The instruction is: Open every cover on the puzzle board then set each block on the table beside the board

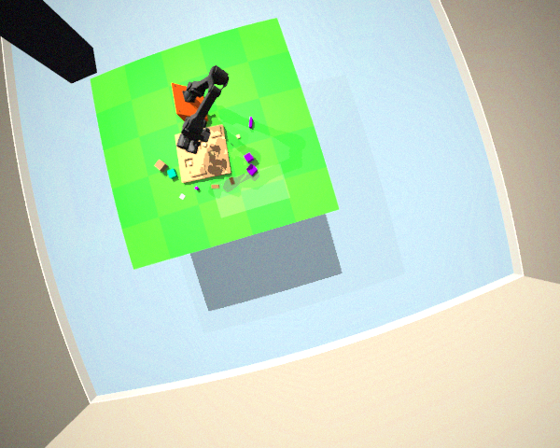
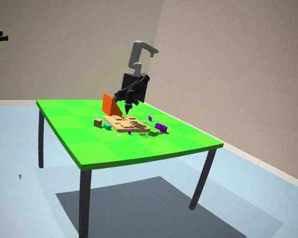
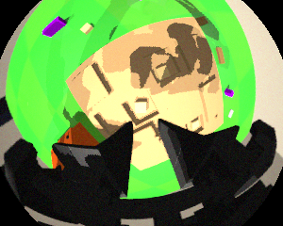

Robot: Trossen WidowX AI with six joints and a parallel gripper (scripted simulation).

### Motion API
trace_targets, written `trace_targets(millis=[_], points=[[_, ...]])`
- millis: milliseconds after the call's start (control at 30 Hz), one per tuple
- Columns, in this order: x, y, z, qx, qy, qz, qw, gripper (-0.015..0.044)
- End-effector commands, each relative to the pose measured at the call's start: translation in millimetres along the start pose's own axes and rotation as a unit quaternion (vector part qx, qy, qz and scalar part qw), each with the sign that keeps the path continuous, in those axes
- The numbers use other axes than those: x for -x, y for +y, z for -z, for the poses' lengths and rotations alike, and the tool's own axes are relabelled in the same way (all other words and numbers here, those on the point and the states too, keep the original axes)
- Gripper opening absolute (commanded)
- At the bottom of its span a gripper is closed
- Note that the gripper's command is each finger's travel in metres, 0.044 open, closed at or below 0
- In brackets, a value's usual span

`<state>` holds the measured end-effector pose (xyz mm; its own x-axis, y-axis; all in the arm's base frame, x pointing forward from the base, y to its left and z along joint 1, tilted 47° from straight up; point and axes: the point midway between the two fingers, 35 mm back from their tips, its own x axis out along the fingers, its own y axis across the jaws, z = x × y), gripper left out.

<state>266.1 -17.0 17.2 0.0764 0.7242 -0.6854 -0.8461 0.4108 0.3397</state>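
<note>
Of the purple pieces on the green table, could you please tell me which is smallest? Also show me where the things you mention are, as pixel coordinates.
The tiny purple one (image 1: 197,189) (image 2: 129,132) (image 3: 229,92), between the white piece (image 1: 182,196) (image 2: 118,135) (image 3: 231,113) and a flat tan piece (image 1: 215,186) (image 2: 142,134) (image 3: 220,55).

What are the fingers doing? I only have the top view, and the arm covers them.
Observer: The wrist view shows the gripper open partway, with nothing between its fingertips.

Operator: Are the tips touching the puzzle board?

Observer: No, the exterior view shows them raised above it.

Operator: And that orange wedge, is it low?

Observer: No, the exterior view shows it rising well above the board's top.
</note>
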Motion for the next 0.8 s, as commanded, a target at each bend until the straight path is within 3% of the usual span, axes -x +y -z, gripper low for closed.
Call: trace_targets(millis=[0,300,767], points=[[-7,1,0,0.0,0.0,-0.001,1.0,0.0144],[-30,2,-1,0.0,0.0,-0.002,1.0,0.0144],[-30,2,-1,0.0,0.0,-0.002,1.0,0.0144]])
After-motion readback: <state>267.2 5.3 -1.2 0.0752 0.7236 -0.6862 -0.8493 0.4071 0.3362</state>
